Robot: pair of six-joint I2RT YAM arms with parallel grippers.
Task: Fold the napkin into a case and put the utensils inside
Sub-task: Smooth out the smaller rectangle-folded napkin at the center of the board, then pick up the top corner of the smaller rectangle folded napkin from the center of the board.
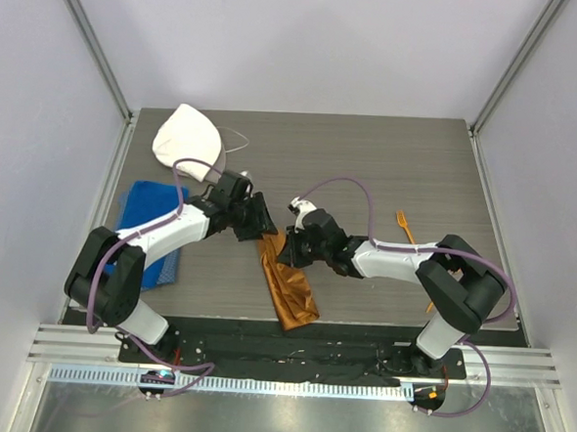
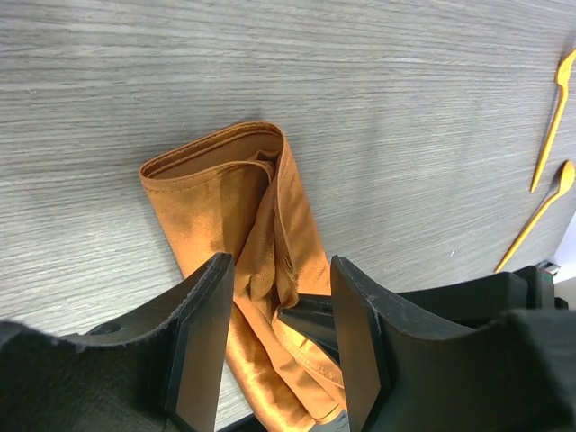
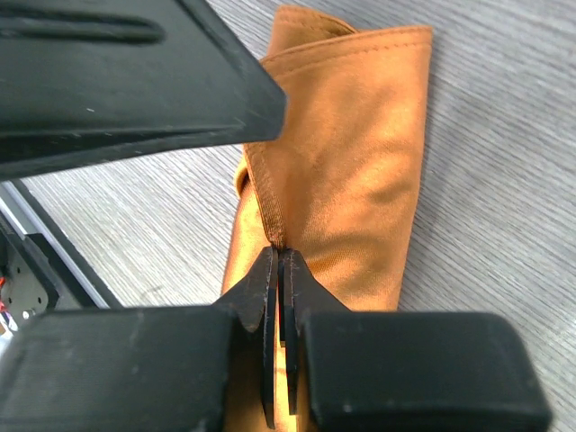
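Note:
The rust-orange napkin [image 1: 286, 282] lies folded as a narrow layered strip, the case, at the near middle of the table. My right gripper [image 1: 286, 248] is shut on a hem of its upper layer at the far end; the right wrist view shows the jaws [image 3: 279, 263] pinching the hem of the cloth [image 3: 360, 162]. My left gripper [image 1: 265, 224] is open, its jaws straddling the same end of the cloth [image 2: 256, 202] without closing on it [image 2: 281, 337]. The orange fork [image 1: 403, 223] lies to the right. Fork [image 2: 551, 126] and spoon [image 2: 538, 216] show in the left wrist view.
A blue towel [image 1: 143, 229] lies at the left under the left arm. A white rounded cloth cap [image 1: 188, 136] sits at the far left. The napkin's near end reaches just past the table's near edge [image 1: 292, 326].

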